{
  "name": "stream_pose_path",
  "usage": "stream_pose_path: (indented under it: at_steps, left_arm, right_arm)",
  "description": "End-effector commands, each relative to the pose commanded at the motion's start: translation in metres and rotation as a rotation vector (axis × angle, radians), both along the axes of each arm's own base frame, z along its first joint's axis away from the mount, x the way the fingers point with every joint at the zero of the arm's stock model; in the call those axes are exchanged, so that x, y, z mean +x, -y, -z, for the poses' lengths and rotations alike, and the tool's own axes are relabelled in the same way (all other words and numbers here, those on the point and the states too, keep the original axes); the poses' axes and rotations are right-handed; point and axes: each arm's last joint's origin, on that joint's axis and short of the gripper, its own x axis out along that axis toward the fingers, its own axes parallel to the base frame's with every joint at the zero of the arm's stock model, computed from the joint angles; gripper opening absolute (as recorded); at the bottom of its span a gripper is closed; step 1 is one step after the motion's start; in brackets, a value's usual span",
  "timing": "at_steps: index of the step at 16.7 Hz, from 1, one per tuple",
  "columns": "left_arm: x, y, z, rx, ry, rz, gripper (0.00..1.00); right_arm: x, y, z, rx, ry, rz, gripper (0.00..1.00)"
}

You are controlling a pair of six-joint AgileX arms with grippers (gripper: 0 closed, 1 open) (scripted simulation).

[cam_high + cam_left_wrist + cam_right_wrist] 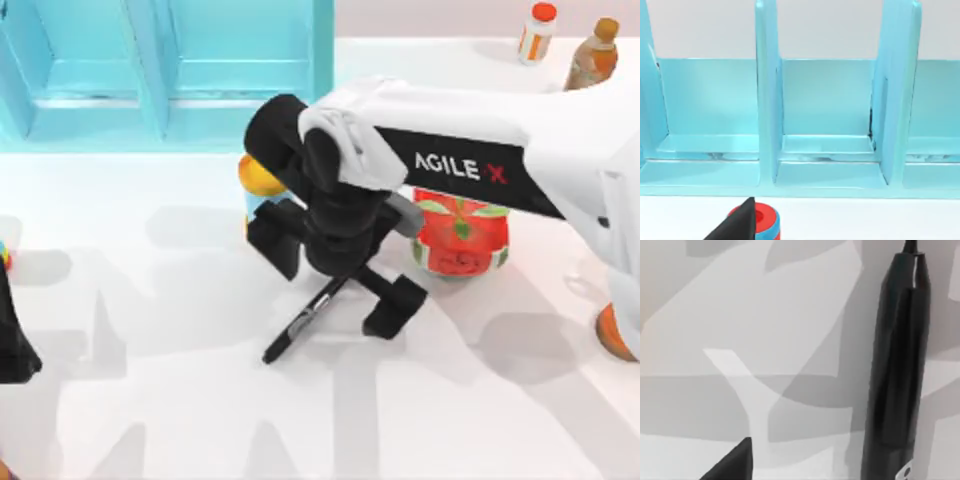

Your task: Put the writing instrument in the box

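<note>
Pale turquoise, the smooth-walled plastic box [170, 90] with upright dividers stands at the far left of the glossy white bench [150, 400]. The right tool [335, 285] hangs spread wide, empty, straddling the slim glossy black marker pen [305, 325] lying mid-bench. Being thin, round and slick, the pen could roll or pivot out if the fingers close off-centre; the left tool [15, 350] waits at the left edge.

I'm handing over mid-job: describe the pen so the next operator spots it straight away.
Start at the blue box at the table's back left, then come forward to the middle, under the right tool. The pen lies flat on the white table, slanting between the tool's open fingers. It is slim and black with a silver band, unlike the upright red can and the bottles behind.
</note>
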Motion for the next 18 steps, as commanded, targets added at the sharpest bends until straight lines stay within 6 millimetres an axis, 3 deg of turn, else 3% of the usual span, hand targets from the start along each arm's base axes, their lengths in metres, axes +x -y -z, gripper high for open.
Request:
stream_pose_path:
  at_steps: [3,8,18]
  left_arm:
    - [0.000,0.000,0.000,0.000,0.000,0.000,1.00]
    - [0.000,0.000,0.000,0.000,0.000,0.000,1.00]
    - [0.000,0.000,0.000,0.000,0.000,0.000,1.00]
  right_arm:
    - [-0.001,-0.009,0.020,0.008,0.013,-0.001,1.00]
    - [0.002,-0.009,0.020,0.010,0.018,-0.005,1.00]
    - [0.002,-0.009,0.020,0.010,0.018,-0.005,0.25]
